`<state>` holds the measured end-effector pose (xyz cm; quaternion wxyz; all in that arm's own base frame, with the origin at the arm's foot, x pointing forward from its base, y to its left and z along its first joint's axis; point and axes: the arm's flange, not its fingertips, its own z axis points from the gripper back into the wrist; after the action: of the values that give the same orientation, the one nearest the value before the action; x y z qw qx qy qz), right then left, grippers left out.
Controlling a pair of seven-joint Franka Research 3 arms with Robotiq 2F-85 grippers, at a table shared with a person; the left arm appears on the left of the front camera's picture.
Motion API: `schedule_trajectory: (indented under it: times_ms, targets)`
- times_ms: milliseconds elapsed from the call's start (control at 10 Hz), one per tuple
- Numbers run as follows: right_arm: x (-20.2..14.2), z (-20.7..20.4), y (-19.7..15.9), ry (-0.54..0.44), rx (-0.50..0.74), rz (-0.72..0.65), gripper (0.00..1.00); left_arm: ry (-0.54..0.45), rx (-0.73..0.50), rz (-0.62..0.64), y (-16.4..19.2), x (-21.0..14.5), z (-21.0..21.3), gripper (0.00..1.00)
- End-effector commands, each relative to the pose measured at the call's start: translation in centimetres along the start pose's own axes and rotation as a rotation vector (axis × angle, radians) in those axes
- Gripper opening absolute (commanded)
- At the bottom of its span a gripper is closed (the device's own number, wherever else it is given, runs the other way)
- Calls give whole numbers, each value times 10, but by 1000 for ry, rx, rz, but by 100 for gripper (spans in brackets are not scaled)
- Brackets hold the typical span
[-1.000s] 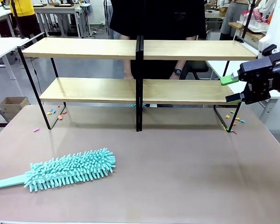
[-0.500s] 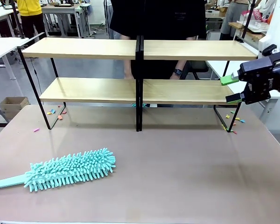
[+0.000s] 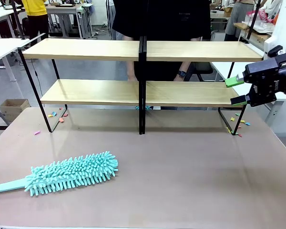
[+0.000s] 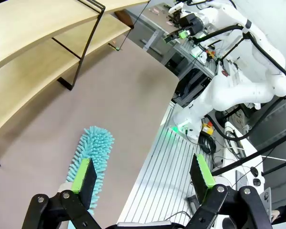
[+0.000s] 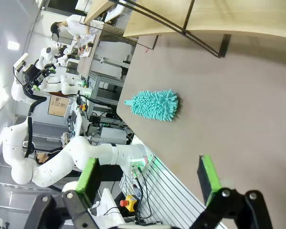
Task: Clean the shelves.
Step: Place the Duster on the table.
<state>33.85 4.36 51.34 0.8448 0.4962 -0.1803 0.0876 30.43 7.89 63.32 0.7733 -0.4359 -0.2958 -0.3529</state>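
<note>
The shelves (image 3: 140, 86) stand along the table's far edge; both grippers, left (image 4: 143, 174) and right (image 3: 237, 90), gape wide and empty. Fetch the duster (image 3: 71, 172) near the front-left corner first, gripping its handle

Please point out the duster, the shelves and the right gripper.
duster (image 3: 74, 172): front view, middle of its fluffy head.
shelves (image 3: 86, 49): front view, top left board.
right gripper (image 3: 236, 90): front view, gap between its green pads.
</note>
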Motion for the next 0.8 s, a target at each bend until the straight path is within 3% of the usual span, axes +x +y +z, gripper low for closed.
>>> schedule_trajectory:
  times_ms: [0,700]
  targets:
    - [3,-3,0,-18,26,20,100,6,-3,-15,-1,2,1,100]
    - [3,-3,0,-18,26,20,100,6,-3,-15,-1,2,1,100]
